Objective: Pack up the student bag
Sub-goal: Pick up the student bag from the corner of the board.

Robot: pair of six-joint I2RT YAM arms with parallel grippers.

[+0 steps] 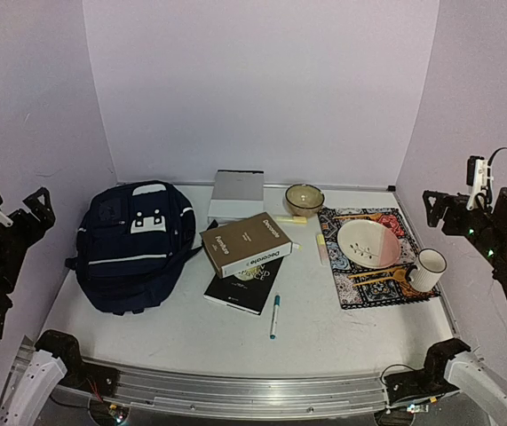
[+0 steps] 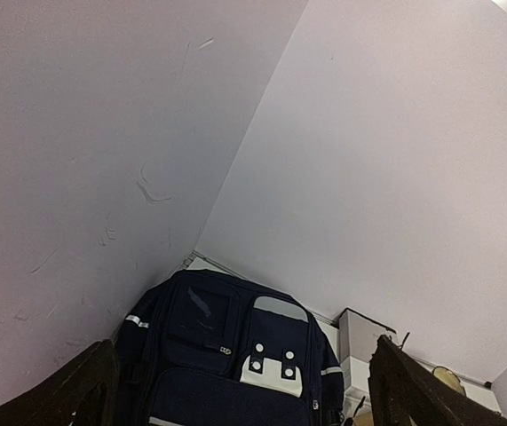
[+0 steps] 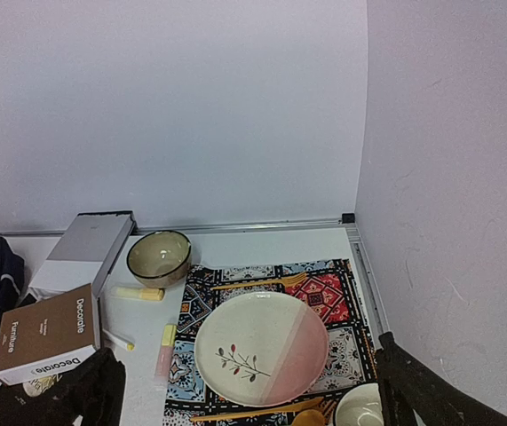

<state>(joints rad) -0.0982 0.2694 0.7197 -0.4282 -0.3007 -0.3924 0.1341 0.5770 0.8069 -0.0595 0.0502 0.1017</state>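
Student bag (image 1: 133, 248) lying on table (image 1: 324, 342), left end effector (image 2: 242, 346) and right end effector (image 3: 246, 346) — both spread wide, holding nothing

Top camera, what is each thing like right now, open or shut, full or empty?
Student bag: lying flat, looks zipped shut.
Brown book: closed, resting on black book.
Bowl: upright, empty.
Plate: upright, empty.
Mug: upright.
Pen: lying flat.
Left jaws: open, empty.
Right jaws: open, empty.

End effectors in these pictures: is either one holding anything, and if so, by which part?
Nothing is held. The left end effector and right end effector are both open and empty, raised at the sides, clear of the backpack.
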